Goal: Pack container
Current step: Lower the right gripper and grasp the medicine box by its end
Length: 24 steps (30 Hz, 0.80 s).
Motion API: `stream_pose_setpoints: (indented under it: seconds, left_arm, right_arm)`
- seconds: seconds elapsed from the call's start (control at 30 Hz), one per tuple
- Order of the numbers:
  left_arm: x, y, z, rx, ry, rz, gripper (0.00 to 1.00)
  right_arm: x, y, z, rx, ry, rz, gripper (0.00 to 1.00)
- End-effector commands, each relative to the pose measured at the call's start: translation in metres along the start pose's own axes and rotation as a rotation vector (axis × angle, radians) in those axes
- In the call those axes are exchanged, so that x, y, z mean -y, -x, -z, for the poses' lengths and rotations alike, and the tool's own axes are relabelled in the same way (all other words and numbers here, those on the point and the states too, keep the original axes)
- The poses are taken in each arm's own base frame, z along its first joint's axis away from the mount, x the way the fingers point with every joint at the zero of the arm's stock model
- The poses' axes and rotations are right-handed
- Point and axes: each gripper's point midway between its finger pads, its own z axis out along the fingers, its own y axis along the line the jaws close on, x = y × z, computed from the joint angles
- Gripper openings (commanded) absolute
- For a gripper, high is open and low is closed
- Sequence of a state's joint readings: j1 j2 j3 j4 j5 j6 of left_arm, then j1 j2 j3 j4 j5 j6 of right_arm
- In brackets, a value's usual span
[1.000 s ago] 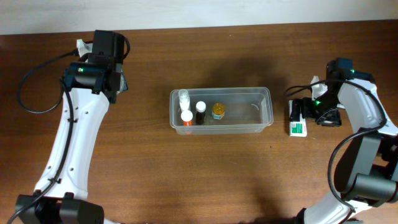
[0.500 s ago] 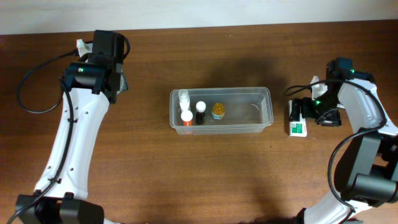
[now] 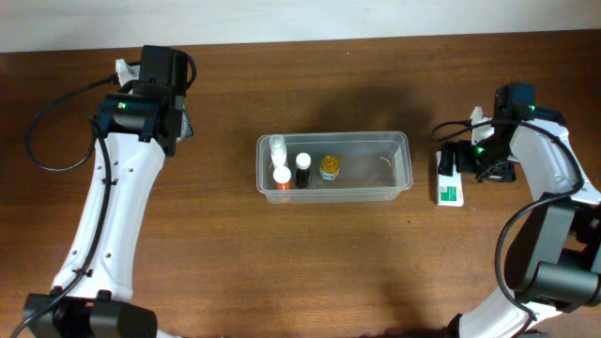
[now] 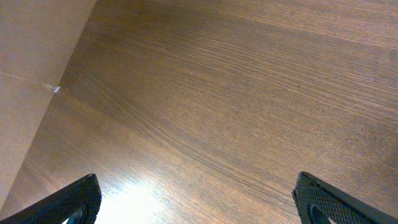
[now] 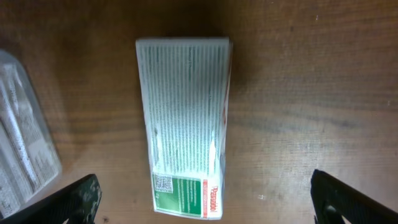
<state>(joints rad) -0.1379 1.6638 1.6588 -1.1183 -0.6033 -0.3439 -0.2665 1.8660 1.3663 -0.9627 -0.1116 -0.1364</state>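
Observation:
The clear plastic container (image 3: 385, 183) stands at the table's middle. It holds a clear bottle with a white cap (image 3: 278, 147), an orange bottle with a white cap (image 3: 282, 176), a dark bottle (image 3: 303, 169) and an amber jar with a yellow lid (image 3: 329, 167). Its right half is bare. A small white-and-green box (image 3: 450, 191) lies flat just right of it. My right gripper (image 3: 464, 157) hovers open over the box's far end. In the right wrist view the box (image 5: 183, 118) lies between the spread fingers (image 5: 78, 199). My left gripper (image 3: 178, 124) is open and empty at the far left.
In the left wrist view my left gripper (image 4: 196, 202) is over bare wood, with the table's edge (image 4: 59, 87) at the left. The container's corner (image 5: 22, 137) shows at the left of the right wrist view. Black cables loop beside both arms.
My right gripper has shifted slightly toward the far side, so more of the box shows. The left arm and the container's contents have not moved.

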Motion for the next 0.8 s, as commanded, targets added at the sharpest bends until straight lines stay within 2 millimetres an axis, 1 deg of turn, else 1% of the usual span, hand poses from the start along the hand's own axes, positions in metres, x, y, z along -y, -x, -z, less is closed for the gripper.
stream_pose_setpoints:
  seconds: [0.0,0.2,0.37,0.5,0.77]
  left_arm:
    - [-0.009,0.008,0.01,0.033,0.005,0.024,0.99]
    - [-0.009,0.008,0.01,0.033,0.004,0.024,0.99]
    - [-0.009,0.008,0.01,0.033,0.005,0.024,0.99]
    - [-0.009,0.008,0.01,0.033,0.005,0.024,0.99]
    - [-0.009,0.008,0.01,0.033,0.005,0.024,0.99]
  right_arm:
    - [-0.004,-0.005,-0.012,-0.007,0.014,0.022,0.99]
    - [-0.002,-0.005,-0.027,0.021,0.01,0.026,0.98]
    - [-0.002,-0.005,-0.031,0.032,0.008,0.035,0.98]
    - [-0.001,-0.009,-0.039,0.016,0.01,0.059,0.98]
    - [0.0,-0.022,-0.065,-0.068,0.024,0.048,0.99]
